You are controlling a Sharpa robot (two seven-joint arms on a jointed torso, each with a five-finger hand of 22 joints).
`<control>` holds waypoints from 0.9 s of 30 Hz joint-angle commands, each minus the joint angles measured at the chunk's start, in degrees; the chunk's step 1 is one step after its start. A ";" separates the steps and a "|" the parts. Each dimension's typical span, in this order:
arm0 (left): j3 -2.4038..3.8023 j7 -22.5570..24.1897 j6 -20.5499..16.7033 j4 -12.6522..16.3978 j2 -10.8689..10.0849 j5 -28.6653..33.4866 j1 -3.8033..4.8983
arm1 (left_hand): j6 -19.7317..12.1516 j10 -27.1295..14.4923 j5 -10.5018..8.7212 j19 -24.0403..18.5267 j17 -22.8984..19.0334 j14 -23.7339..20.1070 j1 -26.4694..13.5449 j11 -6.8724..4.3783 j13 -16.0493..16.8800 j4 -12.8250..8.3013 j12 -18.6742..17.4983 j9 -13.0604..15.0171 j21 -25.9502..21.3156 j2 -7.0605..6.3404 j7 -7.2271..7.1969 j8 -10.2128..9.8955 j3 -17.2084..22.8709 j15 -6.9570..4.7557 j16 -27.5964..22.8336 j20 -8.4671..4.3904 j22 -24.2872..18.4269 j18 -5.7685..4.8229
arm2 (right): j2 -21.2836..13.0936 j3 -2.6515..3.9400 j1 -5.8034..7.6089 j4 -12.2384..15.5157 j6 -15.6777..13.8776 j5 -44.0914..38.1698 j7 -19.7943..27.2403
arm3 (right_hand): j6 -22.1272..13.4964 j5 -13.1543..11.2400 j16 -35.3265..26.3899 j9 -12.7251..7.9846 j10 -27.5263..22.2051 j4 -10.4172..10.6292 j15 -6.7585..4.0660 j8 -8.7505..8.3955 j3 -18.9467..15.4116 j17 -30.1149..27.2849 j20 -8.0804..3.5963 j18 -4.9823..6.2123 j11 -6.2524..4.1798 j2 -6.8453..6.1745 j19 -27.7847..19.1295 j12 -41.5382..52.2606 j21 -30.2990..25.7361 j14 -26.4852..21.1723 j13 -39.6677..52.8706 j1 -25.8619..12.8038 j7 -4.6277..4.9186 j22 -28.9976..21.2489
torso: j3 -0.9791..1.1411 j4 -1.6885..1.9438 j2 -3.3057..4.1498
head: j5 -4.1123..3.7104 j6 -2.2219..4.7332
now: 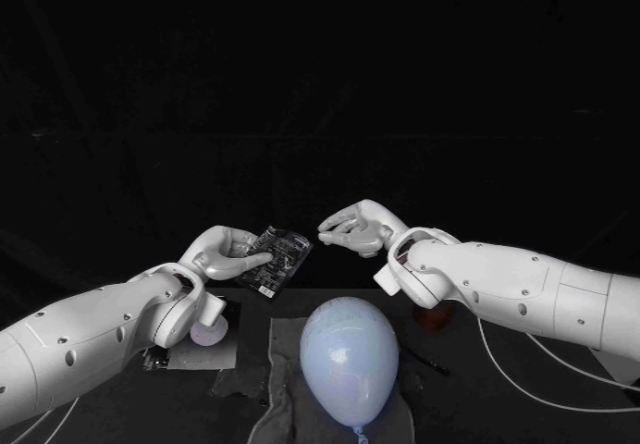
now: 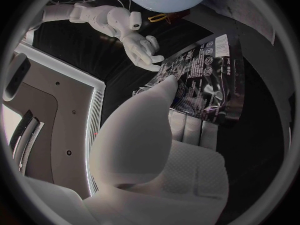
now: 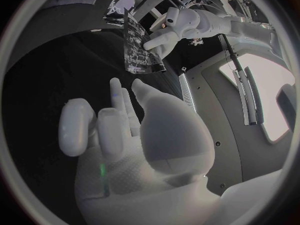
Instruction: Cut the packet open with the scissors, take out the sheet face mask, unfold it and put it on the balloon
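Balloon (image 1: 350, 356), pale blue, lies lengthwise at 6 o'clock in your head view, with its knot end toward the robot. It rests on a grey cloth (image 1: 283, 393) spread over the black table (image 1: 534, 407).

From the balloon, you will find the packet (image 1: 280, 259) at 11 o'clock. It is dark, printed and tilted, and it is held clear of the cloth. The left hand (image 1: 229, 254) holds it from the 9 o'clock side. The thumb presses the printed face and the other fingers are closed behind it, as the left wrist view confirms. Whether the packet has been cut cannot be told.

The right hand (image 1: 358, 229) stands at 2 o'clock of the packet, near its upper corner. Its fingers are loosely bent, narrowly apart, and hold nothing. The head view shows a small gap between them and the packet. The left wrist view puts the fingertips (image 2: 153, 60) just beside the packet's edge, so contact cannot be confirmed.

Note what looks like the scissors (image 2: 159, 18), with yellow and red handles, on the table beside the balloon at about its 2 o'clock. The right forearm partly hides them.

At 9 o'clock of the balloon, a pale rounded object (image 1: 207, 333) sits on a grey mat (image 1: 200, 356). It cannot be identified.
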 commanded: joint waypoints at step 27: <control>-0.08 -0.04 -0.46 1.36 0.12 -2.01 0.02 | 2.27 2.69 0.38 2.02 2.30 2.17 -1.41 -1.26 0.43 0.72 1.33 0.38 -1.59 -1.88 -1.39 1.17 -0.51 -1.09 1.56 1.10 -1.58 1.26 | 1.81 0.04 -0.11 0.58 -1.23 -7.19 0.37 | 0.41 -0.04 -0.25 -0.51 -0.04 2.34 0.09 -0.97 3.71 -1.38 0.05 0.00 0.46 -1.41 -1.19 -1.79 -1.73 0.88 -0.27 -1.55 0.38 3.53 | 0.03 0.01 -0.11 | 0.00 0.67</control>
